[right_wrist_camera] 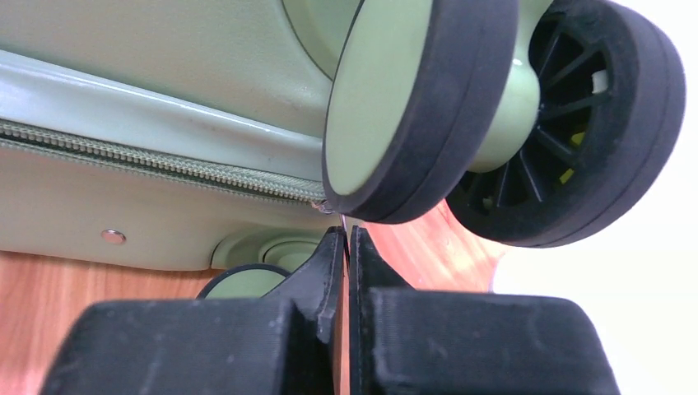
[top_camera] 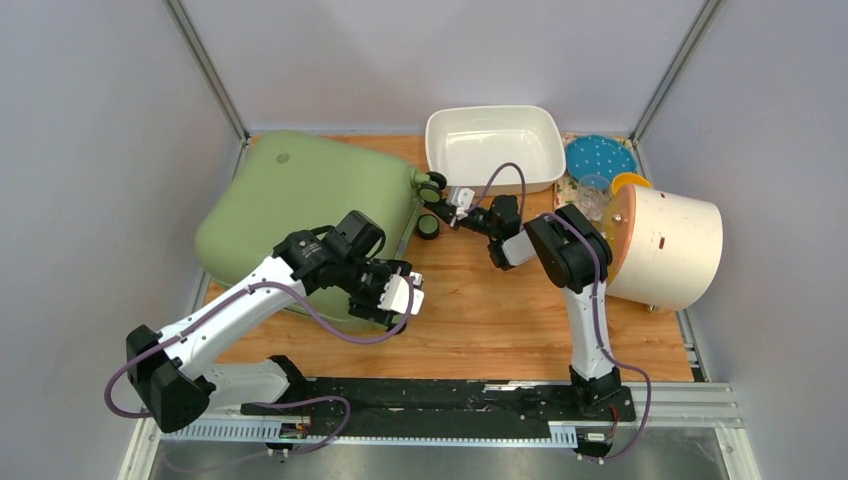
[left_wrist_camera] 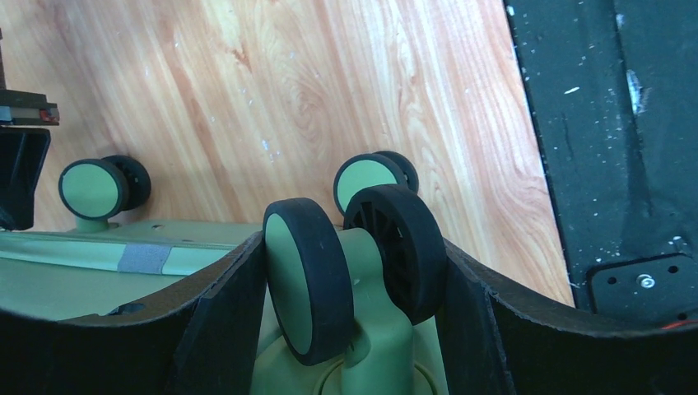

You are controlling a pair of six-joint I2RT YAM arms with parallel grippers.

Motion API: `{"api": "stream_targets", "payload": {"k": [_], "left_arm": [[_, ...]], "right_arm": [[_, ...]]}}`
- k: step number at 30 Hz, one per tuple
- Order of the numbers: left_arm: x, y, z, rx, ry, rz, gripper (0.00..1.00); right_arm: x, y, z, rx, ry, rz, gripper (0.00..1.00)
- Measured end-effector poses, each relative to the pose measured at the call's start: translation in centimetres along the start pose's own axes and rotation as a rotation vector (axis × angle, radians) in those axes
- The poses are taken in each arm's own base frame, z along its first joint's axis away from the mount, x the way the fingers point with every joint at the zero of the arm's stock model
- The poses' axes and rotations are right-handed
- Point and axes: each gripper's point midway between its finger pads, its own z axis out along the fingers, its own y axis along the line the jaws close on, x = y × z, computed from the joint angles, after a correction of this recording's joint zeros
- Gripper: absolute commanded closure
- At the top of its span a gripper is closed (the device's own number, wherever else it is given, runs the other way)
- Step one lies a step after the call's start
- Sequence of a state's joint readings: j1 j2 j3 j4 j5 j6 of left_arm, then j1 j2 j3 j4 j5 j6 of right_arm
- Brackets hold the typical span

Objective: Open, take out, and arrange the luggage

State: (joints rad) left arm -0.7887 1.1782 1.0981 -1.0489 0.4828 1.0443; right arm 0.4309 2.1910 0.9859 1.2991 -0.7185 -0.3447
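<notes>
I see left gripper [left_wrist_camera: 354,255] fingers apart, straddling a wheel [left_wrist_camera: 309,284] at luggage's [top_camera: 300,195] 4 o'clock; right gripper [right_wrist_camera: 346,240] fingers together at 3 o'clock, by the zipper [right_wrist_camera: 165,160].

Covered, cropped, unclear
Top view: the left arm [top_camera: 255,295] hides the luggage [top_camera: 290,190] corner at 5 o'clock; the right pincer [top_camera: 457,201] is too small to read. Wrist views crop the shell; whether the left pincer [left_wrist_camera: 355,243] presses the wheel [left_wrist_camera: 309,284] is unclear.
</notes>
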Motion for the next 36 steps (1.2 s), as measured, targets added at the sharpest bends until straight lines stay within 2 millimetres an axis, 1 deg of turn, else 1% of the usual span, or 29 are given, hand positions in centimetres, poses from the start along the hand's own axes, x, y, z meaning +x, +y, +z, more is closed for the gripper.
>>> {"api": "stream_targets", "payload": {"k": [3,5,8,9,16,19,21,26,31,36], "left_arm": [[0.4,0.5,0.0,-0.017,0.015,0.007,1.0],[0.6,0.8,0.0,-0.025,0.025,0.013,1.0],[0.7,0.9,0.0,-0.024,0.029,0.017,1.0],[0.7,0.8,0.0,-0.022,0.029,0.017,1.0],[0.7,0.3,0.1,0.009,0.03,0.022,1.0],[0.7,0.1,0.1,0.018,0.027,0.021,1.0],[0.7,0.0,0.1,0.021,0.027,0.02,1.0],[0.7,0.0,0.1,0.027,0.028,0.022,1.0],[0.8,-0.1,0.3,0.044,0.031,0.017,1.0],[0.8,-0.2,0.4,0.064,0.036,0.004,1.0]], "right_arm": [[0.2,-0.5,1.2,-0.026,-0.03,0.001,1.0],[0.1,-0.7,1.7,-0.041,-0.041,0.036,1.0],[0.2,-0.6,1.4,-0.061,-0.04,0.109,1.0],[0.2,-0.9,1.2,-0.054,-0.038,0.124,1.0],[0.0,-1.1,0.1,-0.105,-0.049,0.162,1.0],[-0.3,-1.7,0.1,-0.122,-0.058,0.174,1.0],[-0.3,-2.2,0.5,-0.132,-0.068,0.186,1.0],[0.2,-3.3,1.5,-0.152,-0.082,0.219,1.0],[0.7,-4.7,3.3,-0.17,-0.112,0.248,1.0],[1.0,-4.8,3.9,-0.183,-0.122,0.297,1.0]]}}
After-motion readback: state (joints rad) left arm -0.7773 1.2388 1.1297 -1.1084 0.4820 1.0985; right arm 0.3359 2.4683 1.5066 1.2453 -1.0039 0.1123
